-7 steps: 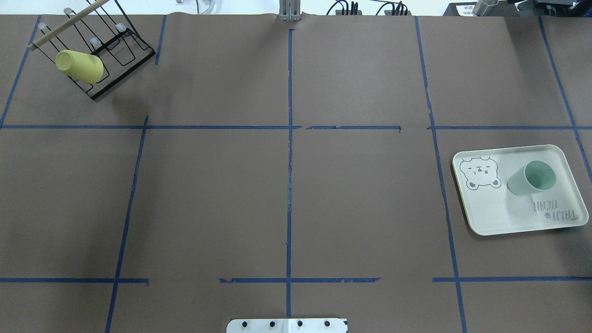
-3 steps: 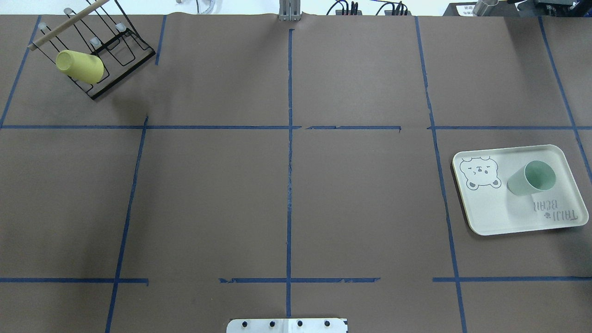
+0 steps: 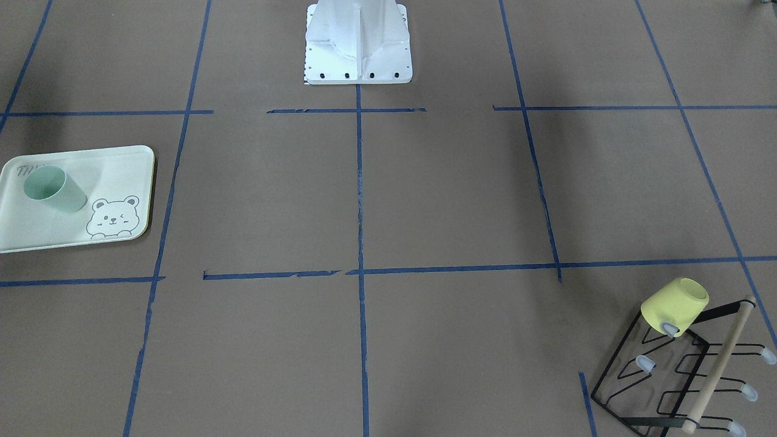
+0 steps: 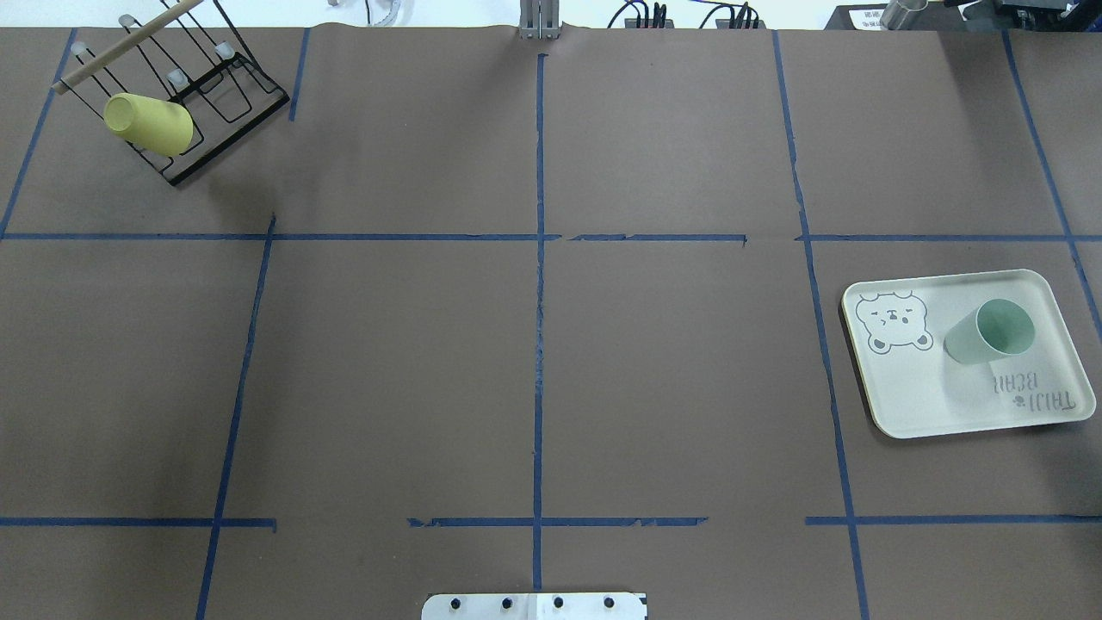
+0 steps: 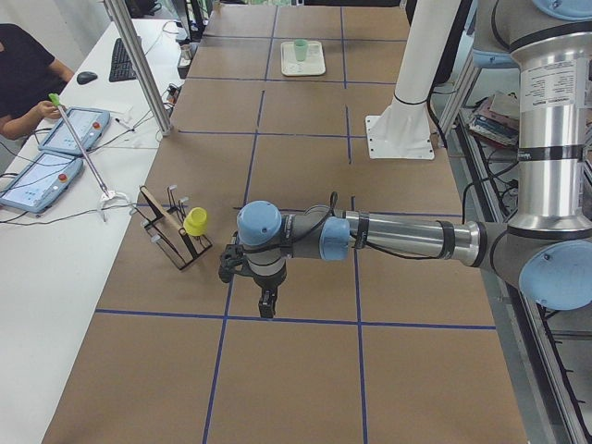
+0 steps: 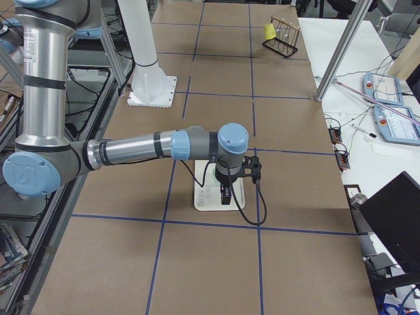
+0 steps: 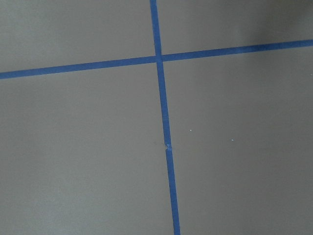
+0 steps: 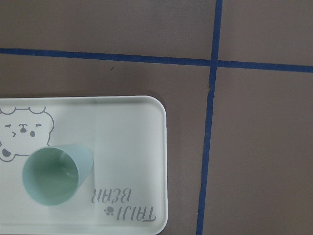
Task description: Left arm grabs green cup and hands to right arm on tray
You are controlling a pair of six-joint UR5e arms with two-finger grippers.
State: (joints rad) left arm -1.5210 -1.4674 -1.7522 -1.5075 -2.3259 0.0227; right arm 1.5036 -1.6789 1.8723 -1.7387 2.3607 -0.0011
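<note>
1 green cup [image 4: 990,331], below right hand [image 6: 225,198]

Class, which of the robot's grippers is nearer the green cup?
Right. The right gripper hangs over the tray holding the green cup; the left gripper is at the table's other end, near the rack with the yellow cup.

A yellow cup [image 4: 148,123] hangs tilted, bottom up, over a prong of a black wire rack [image 4: 229,139], at the upper left of my overhead view and the lower right of the front one. A wooden rod [image 4: 129,43] runs along the rack's top. Blue tape [image 4: 539,344] grids the brown table cover [image 4: 671,379]. At the upper left of the left-side view I see a person [image 5: 23,69] beside two pendants [image 5: 37,180].
</note>
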